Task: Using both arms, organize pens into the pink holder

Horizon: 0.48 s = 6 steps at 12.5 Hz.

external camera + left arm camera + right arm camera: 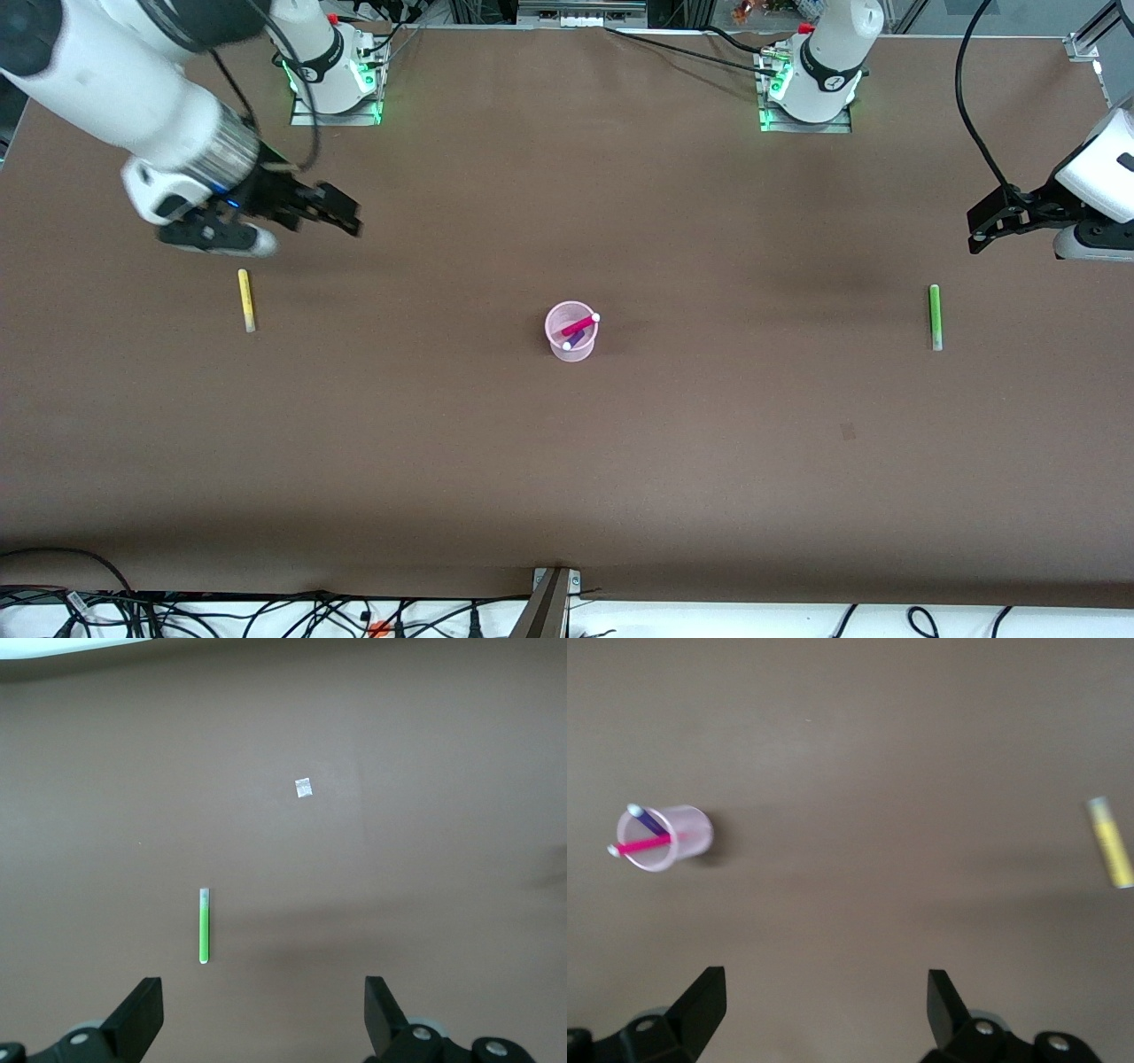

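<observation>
Holder, pink (570,341): pale translucent cup, round and slightly tapered, standing upright near the middle of my brown worktop (567,461). Also seen from my right wrist (663,838).

Contents: two pens. Magenta pen (580,325) leans across the cup, its white tip resting over the rim on the side toward my left arm's end of the worktop. Dark purple pen (576,339) leans beneath it, crossing it, pale tip up near the rim on the camera side. Both are visible in my right wrist view, magenta (645,846) and purple (649,820).

Yellow pen (246,300): slim, lying flat toward my right arm's end of the worktop, well apart from the holder. Long axis runs roughly from my bases toward the front camera, pale end nearer the camera. Blurred in my right wrist view (1110,853).

Green pen (935,316): slim, bright, lying flat toward my left arm's end, well apart from the holder. Long axis runs the same way as the yellow pen's, pale end nearer the camera. Seen also from my left wrist (204,926).

Right end effector (341,215): in the air, over bare worktop near the yellow pen, fingers spread wide, holding nothing.

Left end effector (979,232): in the air, over the worktop near the green pen, fingers spread wide, holding nothing.
</observation>
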Available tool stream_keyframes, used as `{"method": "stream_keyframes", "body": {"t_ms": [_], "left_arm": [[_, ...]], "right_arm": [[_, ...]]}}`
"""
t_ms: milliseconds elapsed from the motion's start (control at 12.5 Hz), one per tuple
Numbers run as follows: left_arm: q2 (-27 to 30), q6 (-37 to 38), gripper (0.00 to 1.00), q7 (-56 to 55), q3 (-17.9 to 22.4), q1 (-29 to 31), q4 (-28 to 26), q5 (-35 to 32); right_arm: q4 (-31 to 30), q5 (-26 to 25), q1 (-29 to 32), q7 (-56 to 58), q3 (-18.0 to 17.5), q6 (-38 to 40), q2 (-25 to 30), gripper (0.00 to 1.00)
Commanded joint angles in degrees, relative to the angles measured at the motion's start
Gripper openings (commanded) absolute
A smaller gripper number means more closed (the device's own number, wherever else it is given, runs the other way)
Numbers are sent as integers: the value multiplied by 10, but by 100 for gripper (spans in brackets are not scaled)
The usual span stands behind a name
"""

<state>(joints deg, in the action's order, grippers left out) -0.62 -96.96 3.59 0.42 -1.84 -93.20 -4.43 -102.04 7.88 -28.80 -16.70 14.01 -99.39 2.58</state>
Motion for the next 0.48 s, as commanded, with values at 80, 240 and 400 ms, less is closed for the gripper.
{"method": "stream_keyframes", "body": {"t_ms": [80,240,400], "left_arm": [[7,5,100,-5,3,-5,-1,8],[6,5,100,-5,-2,-6,-1,8],[6,5,100,-4,-1,-5,-1,8]], "right_arm": [[45,-59,170,112,-129,58,5,100],[71,-60,195,116,-149,64,-6,100],[85,-62,195,115,-148,79,-14,100]]}}
